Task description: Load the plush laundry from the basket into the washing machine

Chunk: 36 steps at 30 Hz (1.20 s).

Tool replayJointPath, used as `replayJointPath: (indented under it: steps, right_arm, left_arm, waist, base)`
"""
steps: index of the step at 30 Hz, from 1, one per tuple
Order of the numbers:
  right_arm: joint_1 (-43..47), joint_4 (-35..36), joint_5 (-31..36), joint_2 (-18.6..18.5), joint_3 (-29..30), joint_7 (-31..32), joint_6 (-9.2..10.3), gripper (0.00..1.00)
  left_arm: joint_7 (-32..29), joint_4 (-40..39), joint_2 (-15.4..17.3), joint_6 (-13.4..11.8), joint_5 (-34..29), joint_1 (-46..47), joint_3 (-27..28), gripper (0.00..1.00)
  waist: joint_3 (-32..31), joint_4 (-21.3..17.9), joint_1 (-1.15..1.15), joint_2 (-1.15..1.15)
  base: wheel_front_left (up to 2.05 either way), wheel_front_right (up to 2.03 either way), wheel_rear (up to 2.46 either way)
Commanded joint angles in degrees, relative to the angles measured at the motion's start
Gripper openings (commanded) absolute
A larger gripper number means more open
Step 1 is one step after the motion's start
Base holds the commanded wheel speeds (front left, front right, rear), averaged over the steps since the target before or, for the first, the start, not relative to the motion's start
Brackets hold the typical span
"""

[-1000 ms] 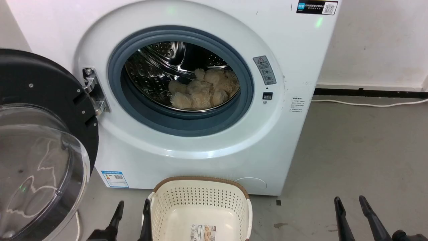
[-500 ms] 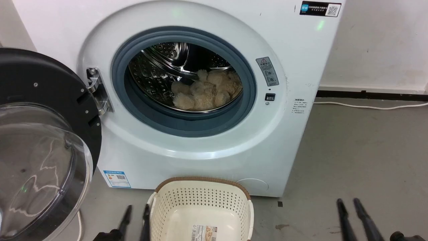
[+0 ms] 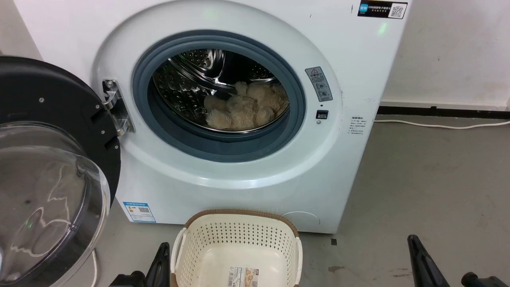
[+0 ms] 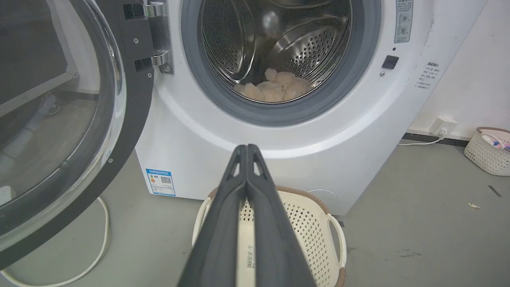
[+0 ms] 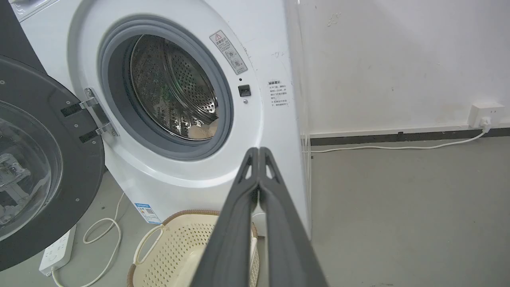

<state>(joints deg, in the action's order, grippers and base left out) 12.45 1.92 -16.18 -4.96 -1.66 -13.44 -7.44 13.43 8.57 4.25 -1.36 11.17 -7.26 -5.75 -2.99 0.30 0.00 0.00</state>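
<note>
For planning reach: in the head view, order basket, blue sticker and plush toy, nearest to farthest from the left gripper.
From the left gripper:
1. Basket, just at its right.
2. Blue sticker, low on the washer front.
3. Plush toy, inside the drum.

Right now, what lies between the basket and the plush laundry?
In the head view: the white front of the washing machine and its grey gasket, between basket and plush laundry.

Laundry room: washing machine (image 3: 239,187) on bare grey floor (image 3: 430,179).
</note>
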Motion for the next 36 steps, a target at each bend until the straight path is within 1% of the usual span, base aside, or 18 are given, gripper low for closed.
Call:
replayJointPath:
  steps: [1, 36]
  right_arm:
    - [-0.9, -0.2, 0.5, 0.2, 0.1, 0.3, 0.0, 0.0]
    - [-4.4, -0.7, 5.3, 0.8, 0.6, 4.3, -0.02, 0.0]
  left_arm:
    - [-0.4, -0.5, -0.1, 0.1, -0.6, 0.7, 0.3, 0.0]
    - [-4.3, -2.9, -0.5, 0.5, -3.8, 2.7, 2.0, 0.0]
  waist:
    - [0.0, 0.0, 0.0, 0.0]
    - [0.9, -0.1, 0.0, 0.0]
  base:
    - [0.0, 0.0, 0.0]
    - [0.0, 0.0, 0.0]
